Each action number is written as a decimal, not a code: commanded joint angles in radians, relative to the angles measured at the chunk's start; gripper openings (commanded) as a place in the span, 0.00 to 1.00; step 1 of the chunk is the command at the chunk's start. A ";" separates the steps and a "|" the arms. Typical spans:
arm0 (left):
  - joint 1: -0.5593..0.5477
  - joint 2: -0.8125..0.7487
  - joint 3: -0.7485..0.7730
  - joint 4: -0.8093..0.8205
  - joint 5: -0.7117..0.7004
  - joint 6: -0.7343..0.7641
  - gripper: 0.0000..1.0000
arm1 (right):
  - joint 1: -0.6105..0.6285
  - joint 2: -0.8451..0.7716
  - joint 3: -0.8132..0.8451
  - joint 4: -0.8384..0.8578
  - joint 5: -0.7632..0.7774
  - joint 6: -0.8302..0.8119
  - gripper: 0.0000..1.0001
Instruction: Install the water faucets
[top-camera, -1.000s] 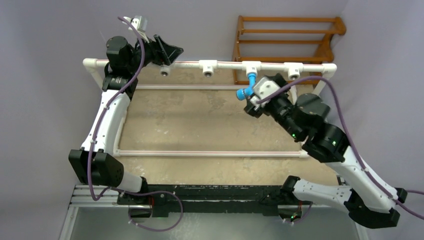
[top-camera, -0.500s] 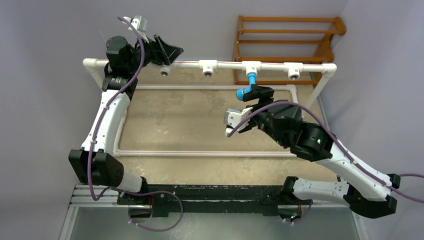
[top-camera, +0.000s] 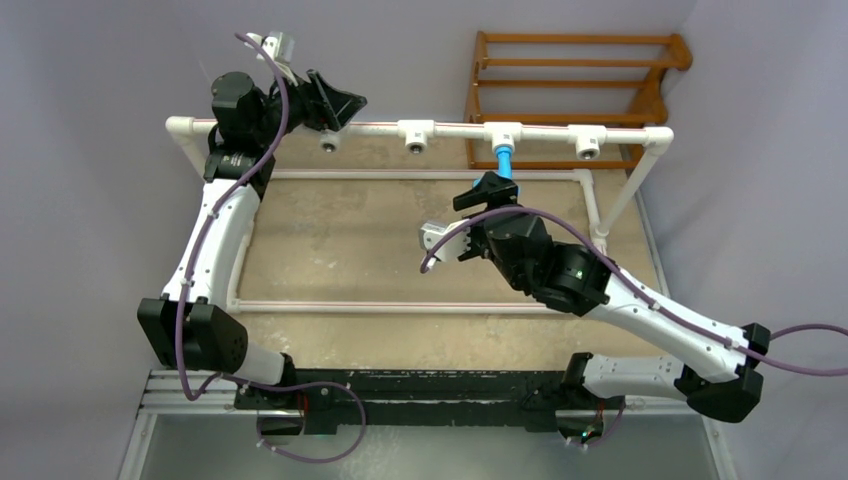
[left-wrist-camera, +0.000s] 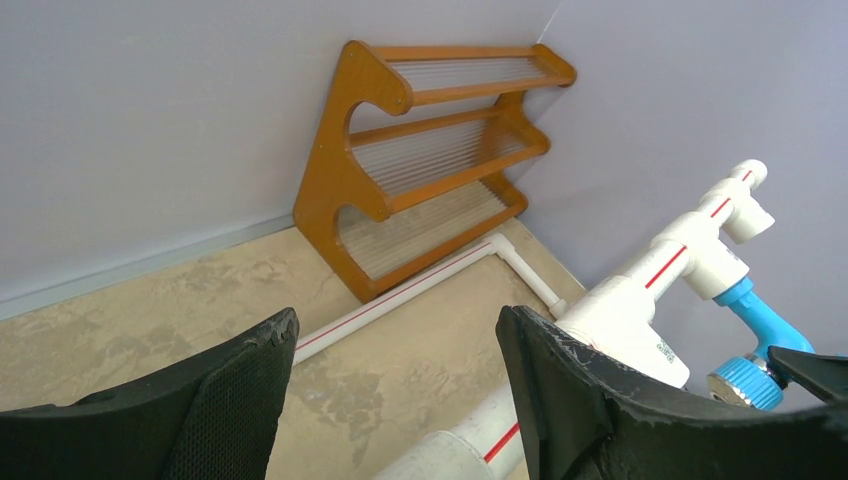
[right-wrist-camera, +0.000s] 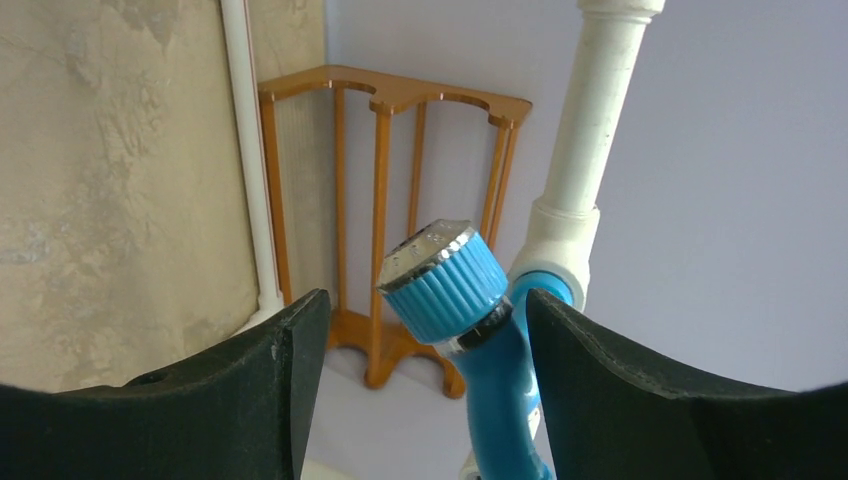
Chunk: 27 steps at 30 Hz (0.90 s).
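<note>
The bright blue faucet (top-camera: 504, 160) hangs from the third white tee (top-camera: 503, 133) of the raised far pipe (top-camera: 380, 127). My right gripper (top-camera: 488, 190) is open around its lower end, coming at the knob from the front. In the right wrist view the ribbed knob with silvery cap (right-wrist-camera: 442, 278) and the blue body (right-wrist-camera: 505, 400) sit between the open gripper (right-wrist-camera: 425, 300), closer to the right finger, with a clear gap on the left. My left gripper (top-camera: 338, 103) is open and empty beside the pipe's left part; its wrist view (left-wrist-camera: 398, 325) shows the pipe (left-wrist-camera: 620, 320) and the faucet (left-wrist-camera: 760, 320) far right.
Other white tees (top-camera: 416, 132) (top-camera: 587, 135) (top-camera: 331, 135) on the far pipe have bare openings. The white pipe frame (top-camera: 420, 308) lies round the tan floor mat. A wooden rack (top-camera: 580, 90) stands against the back wall behind the faucet.
My right arm has swung left and rolled its wrist, so the gripper now sits in front of the faucet and around its knob. The left arm has not moved.
</note>
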<state>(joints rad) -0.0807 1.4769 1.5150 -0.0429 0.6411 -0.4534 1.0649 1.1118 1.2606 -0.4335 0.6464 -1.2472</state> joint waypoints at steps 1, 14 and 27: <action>0.027 0.092 -0.070 -0.245 -0.022 0.009 0.72 | -0.001 -0.007 -0.053 0.127 0.075 -0.063 0.71; 0.027 0.090 -0.072 -0.245 -0.024 0.008 0.72 | -0.014 -0.038 -0.138 0.324 0.173 0.002 0.06; 0.027 0.091 -0.072 -0.245 -0.027 0.007 0.72 | -0.015 -0.096 -0.145 0.398 0.102 0.526 0.00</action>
<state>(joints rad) -0.0799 1.4796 1.5169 -0.0418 0.6514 -0.4545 1.0706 1.0653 1.1305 -0.1211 0.6815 -1.0130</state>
